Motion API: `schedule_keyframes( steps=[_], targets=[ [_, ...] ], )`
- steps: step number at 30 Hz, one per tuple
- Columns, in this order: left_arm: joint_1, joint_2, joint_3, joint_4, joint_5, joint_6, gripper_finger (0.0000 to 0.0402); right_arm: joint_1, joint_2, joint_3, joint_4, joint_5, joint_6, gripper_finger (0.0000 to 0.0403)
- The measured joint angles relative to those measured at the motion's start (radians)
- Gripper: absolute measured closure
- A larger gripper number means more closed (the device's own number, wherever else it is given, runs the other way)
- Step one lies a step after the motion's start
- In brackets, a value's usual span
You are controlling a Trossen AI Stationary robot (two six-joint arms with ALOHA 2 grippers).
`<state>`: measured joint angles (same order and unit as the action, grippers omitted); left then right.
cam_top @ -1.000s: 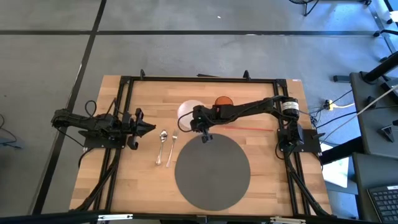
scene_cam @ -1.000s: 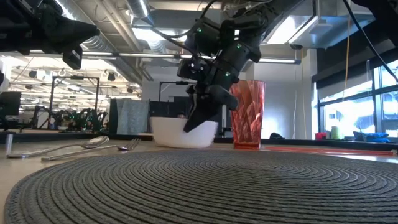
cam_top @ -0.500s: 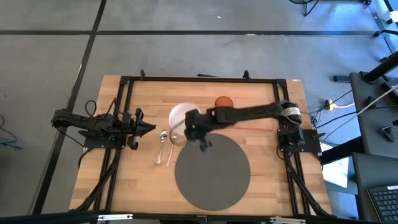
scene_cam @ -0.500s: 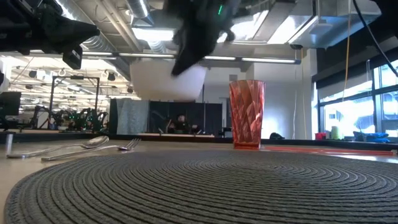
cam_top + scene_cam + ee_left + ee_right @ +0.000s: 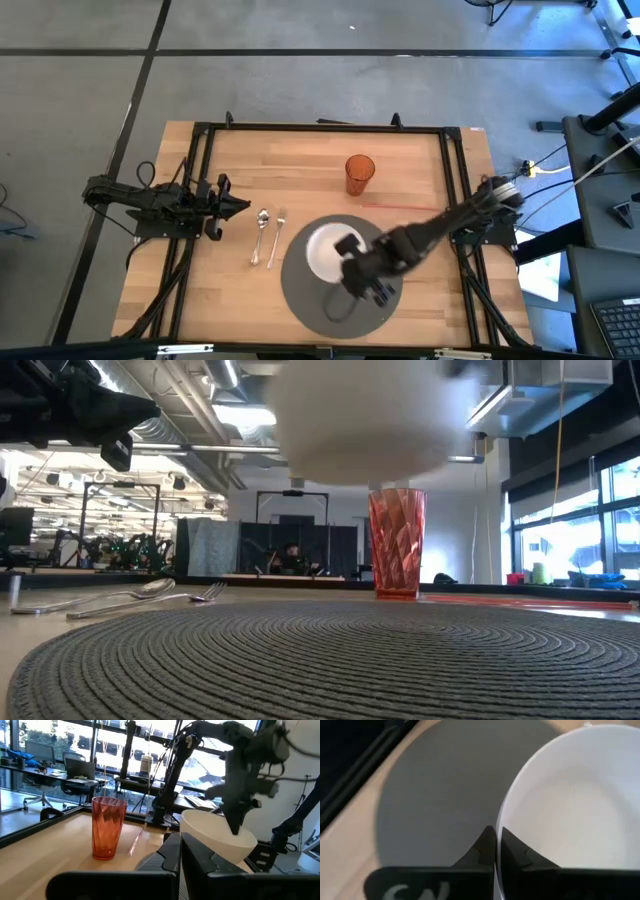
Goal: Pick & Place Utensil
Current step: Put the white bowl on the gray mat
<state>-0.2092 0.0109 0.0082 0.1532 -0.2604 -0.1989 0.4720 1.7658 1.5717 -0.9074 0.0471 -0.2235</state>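
A white bowl hangs in the air over the round grey placemat; it also shows in the low view and the left wrist view. My right gripper is shut on the bowl's rim at its near right side. A spoon and a fork lie flat on the wood just left of the placemat. My left gripper waits at the table's left, shut and empty, pointing toward the spoon. My right gripper pinches the bowl's rim, one finger inside the bowl and one outside. The fingers come from above, pointing down. The bowl is lifted clear of the placemat, open side up.
A red faceted cup stands upright on the far middle of the table. The black frame rails run along the table's left, right and far sides. Bare wood lies between the cup and the placemat.
My right gripper has lifted the white bowl off the table beside the cup. It has carried the bowl toward the near edge and a little to the right. The bowl now hangs above the placemat.
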Motion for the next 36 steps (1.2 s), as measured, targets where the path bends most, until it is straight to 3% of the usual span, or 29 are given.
schedule_keyframes(
  steps=[7, 13, 32, 36],
  targets=[
    [0.0, 0.0, 0.0, 0.0, 0.0, 0.0, 0.0395, 0.088, -0.111, -0.355, 0.392, 0.175, 0.105, 0.0398],
    [0.0, 0.0, 0.0, 0.002, 0.0, -0.026, 0.0394, 0.092, -0.116, -0.51, 0.629, 0.13, 0.161, 0.0397],
    [0.0, 0.0, 0.0, 0.001, 0.0, -0.028, 0.0394, 0.088, -0.025, -0.532, 0.672, 0.04, 0.217, 0.0394],
    [0.0, 0.0, 0.0, 0.0, 0.0, -0.05, 0.0395, 0.088, -0.025, -0.532, 0.675, 0.039, 0.219, 0.0376]
  ],
)
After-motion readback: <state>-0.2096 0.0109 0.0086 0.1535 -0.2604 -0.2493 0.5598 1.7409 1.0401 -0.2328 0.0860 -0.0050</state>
